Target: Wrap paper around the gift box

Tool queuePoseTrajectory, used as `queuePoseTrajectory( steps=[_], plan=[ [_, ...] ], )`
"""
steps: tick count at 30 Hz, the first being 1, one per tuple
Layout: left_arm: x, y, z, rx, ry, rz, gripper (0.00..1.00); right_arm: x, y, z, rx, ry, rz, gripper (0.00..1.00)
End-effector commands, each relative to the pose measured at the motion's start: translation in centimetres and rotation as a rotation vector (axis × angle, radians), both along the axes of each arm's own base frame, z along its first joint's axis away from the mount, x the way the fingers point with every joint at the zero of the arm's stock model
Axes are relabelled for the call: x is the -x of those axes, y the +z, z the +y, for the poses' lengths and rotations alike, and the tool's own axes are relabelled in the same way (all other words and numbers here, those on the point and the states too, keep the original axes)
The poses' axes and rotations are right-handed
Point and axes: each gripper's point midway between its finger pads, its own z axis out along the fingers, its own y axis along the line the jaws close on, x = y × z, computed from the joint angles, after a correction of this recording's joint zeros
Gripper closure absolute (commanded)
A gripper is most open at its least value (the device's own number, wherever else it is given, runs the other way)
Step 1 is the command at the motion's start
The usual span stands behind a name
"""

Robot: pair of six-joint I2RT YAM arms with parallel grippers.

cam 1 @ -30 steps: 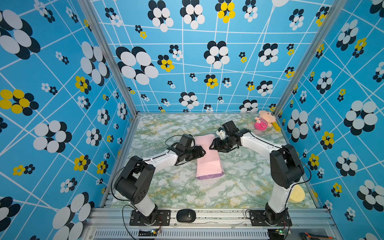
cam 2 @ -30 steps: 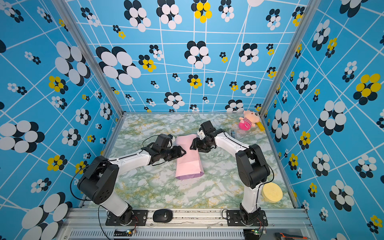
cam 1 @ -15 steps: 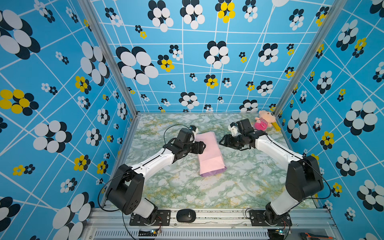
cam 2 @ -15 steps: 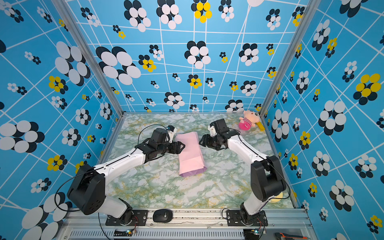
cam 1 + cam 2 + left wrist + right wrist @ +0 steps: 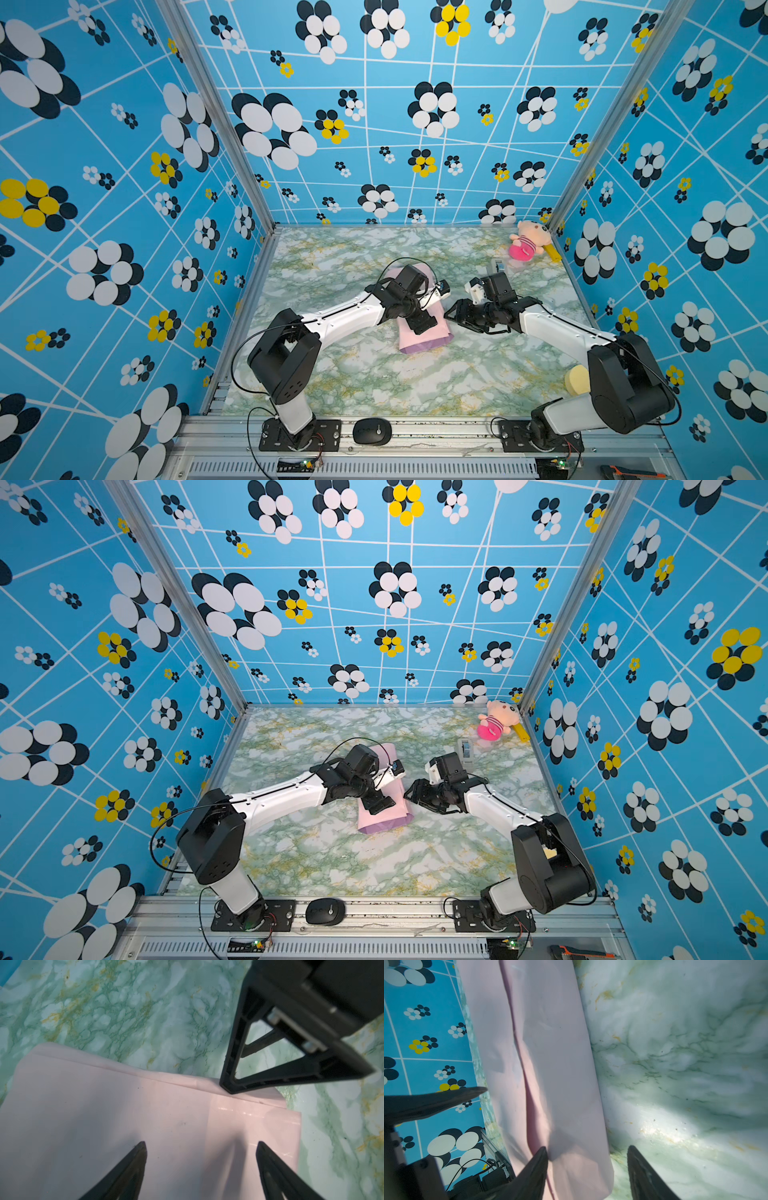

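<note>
Paper, folded into a long pink bundle with a lilac end, lies mid-table in both top views, its long axis running roughly from 12 to 6 o'clock. The gift box shows nowhere and is, I judge, inside the folds. In a top view the left gripper reaches in from 8 o'clock and sits right over the bundle's near half. The right gripper stands just beside the bundle at its 3 o'clock, so the paper lies at 9 o'clock from those jaws; the left arm is the nearer. From the left wrist, the left jaws are spread wide above the flat pink top, holding nothing, and a right fingertip touches the folded long edge. From the right wrist, the right jaws stand partly apart and empty. One fingertip overlaps the bundle's side and the other is over bare table, with the long edge between them. The coming move likely turns on that edge.
</note>
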Motion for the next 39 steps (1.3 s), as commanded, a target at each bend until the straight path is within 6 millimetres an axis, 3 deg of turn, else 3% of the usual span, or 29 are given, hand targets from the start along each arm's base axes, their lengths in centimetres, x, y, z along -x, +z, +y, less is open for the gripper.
queuePoseTrajectory(
  steps=[1, 16, 19, 22, 24, 30, 39],
  plan=[
    [-1.0, -0.9, 1.1, -0.097, -0.009, -0.067, 0.17, 0.1, 0.2, -0.1, -0.01, -0.021, -0.025, 0.37],
    [-2.4, -4.3, 2.8, -0.279, 0.006, -0.178, 0.22, 0.3, -0.8, -1.7, 0.018, -0.102, -0.097, 0.37],
    [-2.6, -4.5, 2.9, -0.294, 0.024, -0.206, 0.27, 0.2, -0.5, -1.8, 0.033, -0.087, -0.159, 0.37],
    [-2.7, -4.2, 2.8, -0.272, 0.037, -0.211, 0.41, -0.1, -0.1, -1.5, 0.044, -0.049, -0.221, 0.37],
    [-2.5, -4.3, 2.6, -0.259, 0.033, -0.207, 0.44, -0.4, 0.1, -1.3, 0.078, -0.011, -0.278, 0.36],
    [-2.3, -4.8, 2.4, -0.247, 0.032, -0.189, 0.44, -1.4, 0.7, 0.7, 0.148, 0.16, -0.454, 0.36],
    [-1.6, -5.1, 2.0, -0.218, 0.01, -0.166, 0.45, -3.2, -1.2, 2.4, 0.192, 0.314, -0.477, 0.37]
  ],
)
